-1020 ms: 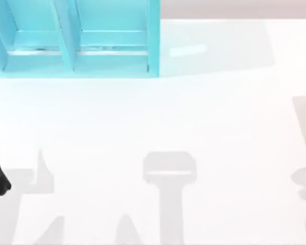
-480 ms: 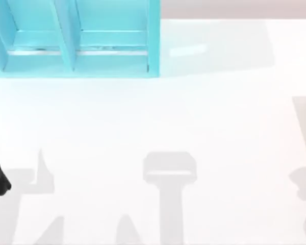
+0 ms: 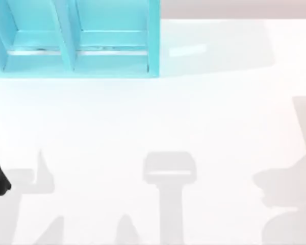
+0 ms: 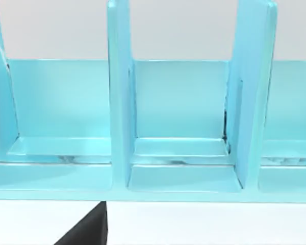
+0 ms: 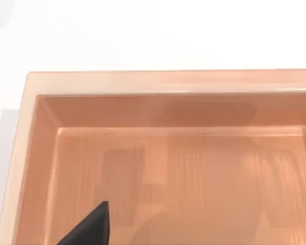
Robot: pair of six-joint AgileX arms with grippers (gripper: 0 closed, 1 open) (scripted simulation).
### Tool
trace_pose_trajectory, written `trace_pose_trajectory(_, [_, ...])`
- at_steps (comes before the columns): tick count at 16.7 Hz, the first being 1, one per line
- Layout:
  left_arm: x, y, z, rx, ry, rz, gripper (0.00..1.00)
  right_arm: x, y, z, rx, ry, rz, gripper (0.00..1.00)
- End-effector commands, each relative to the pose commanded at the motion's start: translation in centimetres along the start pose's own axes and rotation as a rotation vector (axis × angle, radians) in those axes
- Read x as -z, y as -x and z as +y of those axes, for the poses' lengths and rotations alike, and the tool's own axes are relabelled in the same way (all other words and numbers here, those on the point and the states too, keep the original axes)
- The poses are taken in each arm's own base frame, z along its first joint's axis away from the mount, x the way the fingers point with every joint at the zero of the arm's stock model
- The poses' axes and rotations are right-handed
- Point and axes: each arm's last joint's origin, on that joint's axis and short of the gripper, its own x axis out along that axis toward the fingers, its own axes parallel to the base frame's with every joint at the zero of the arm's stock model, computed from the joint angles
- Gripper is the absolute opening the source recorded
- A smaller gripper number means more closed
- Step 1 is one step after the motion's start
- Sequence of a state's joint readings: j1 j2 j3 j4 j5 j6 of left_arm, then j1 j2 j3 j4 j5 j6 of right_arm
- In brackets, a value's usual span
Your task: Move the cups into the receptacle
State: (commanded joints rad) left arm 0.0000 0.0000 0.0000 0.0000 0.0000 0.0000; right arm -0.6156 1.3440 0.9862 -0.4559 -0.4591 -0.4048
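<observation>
Cups, the two small tapered ones the task wants moved, have a place I cannot tell from these pictures, so the coming move turns on the receptacle alone. The right gripper, seen as a dark wedge, hangs over a shallow peach-orange rectangular tray with a raised rim and a bare, streaked floor. I take this open tray for the receptacle, its long axis running across the right wrist view. The right arm casts a grey shadow at the right edge of the white tabletop, so this arm is much the nearer to the tray. The left gripper, also a dark wedge, faces the turquoise open-fronted shelf unit with upright dividers, which stands at the far left of the tabletop, well apart from the shadow. Whether either gripper is spread, pressed together or pinching anything, I cannot tell. Any drop would likely fall to the right arm, straight down inside the rim.
</observation>
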Motion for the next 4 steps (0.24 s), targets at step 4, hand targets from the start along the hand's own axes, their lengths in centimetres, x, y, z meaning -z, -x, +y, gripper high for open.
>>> trace_pose_trajectory(4, [0.00, 0.00, 0.00, 0.000, 0.000, 0.000, 1.00, -1.46, 1.76, 0.35, 0.013, 0.010, -0.022, 1.00])
